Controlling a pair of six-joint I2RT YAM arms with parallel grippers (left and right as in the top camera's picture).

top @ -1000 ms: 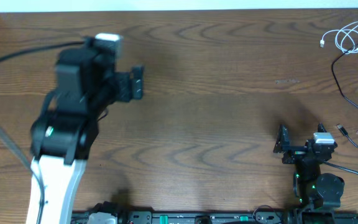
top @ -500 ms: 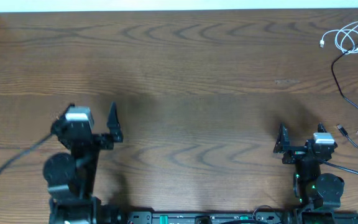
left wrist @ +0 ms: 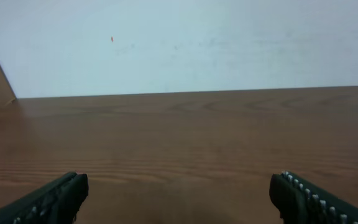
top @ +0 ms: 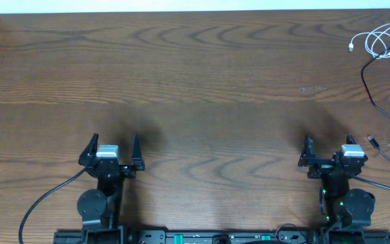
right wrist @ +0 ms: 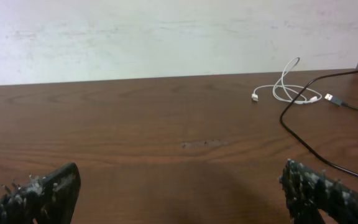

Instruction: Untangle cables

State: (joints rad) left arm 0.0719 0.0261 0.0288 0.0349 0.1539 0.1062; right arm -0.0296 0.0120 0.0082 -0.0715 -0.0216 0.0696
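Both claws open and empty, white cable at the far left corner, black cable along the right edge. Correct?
No. The white cable sits at the far right corner, not the left, as the overhead view shows. The rest holds: left claw and right claw open and empty, black cable along the right edge.

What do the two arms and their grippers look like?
Left arm and right arm are black with round joints and a light grey block on each wrist. Left gripper and right gripper each have two flat black fingers with toothed pads. A black cable loops off the left arm. Green lights glow on the right.
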